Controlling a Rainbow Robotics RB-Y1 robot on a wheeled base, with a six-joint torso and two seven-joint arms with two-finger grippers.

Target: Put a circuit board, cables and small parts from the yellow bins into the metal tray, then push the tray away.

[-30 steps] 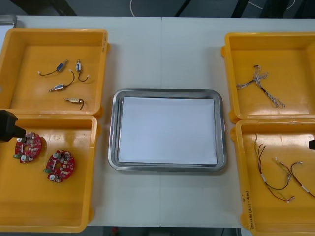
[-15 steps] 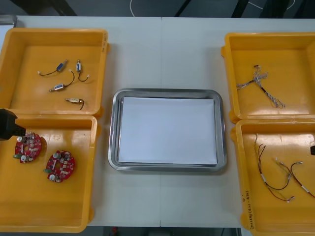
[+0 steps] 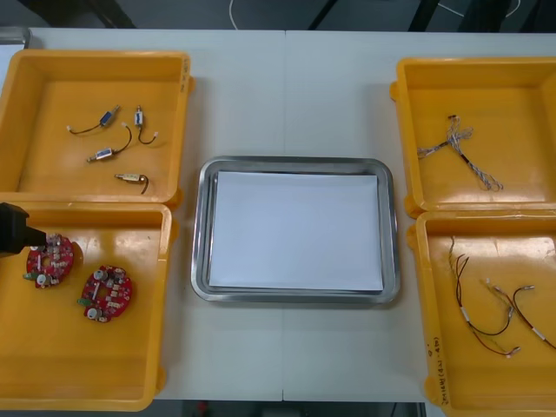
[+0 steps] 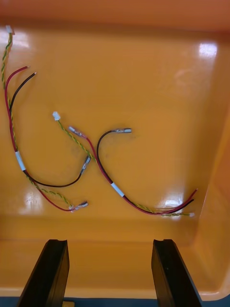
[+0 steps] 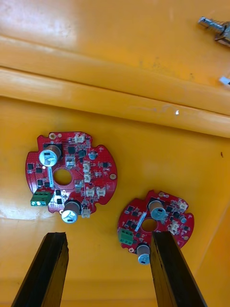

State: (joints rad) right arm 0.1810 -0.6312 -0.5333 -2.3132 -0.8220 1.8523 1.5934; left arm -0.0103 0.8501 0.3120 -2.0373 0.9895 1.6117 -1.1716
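The light desk (image 3: 287,95), seamed down its middle, carries a shiny white-lined metal tray (image 3: 295,162) at centre; the left tool (image 5: 108,235) gapes empty above two round red circuit boards (image 5: 72,175) in the eight-o'clock yellow bin (image 3: 87,401); the right tool (image 4: 109,242) gapes likewise over red and black cables (image 4: 117,190) at four o'clock.

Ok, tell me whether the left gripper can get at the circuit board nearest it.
Probably yes: the left gripper is open by the circuit board, which lies flat, apart from the other board, nothing over it.

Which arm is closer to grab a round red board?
Left. The left fingers stand open right by the red boards; the right fingers hang open over cables instead.
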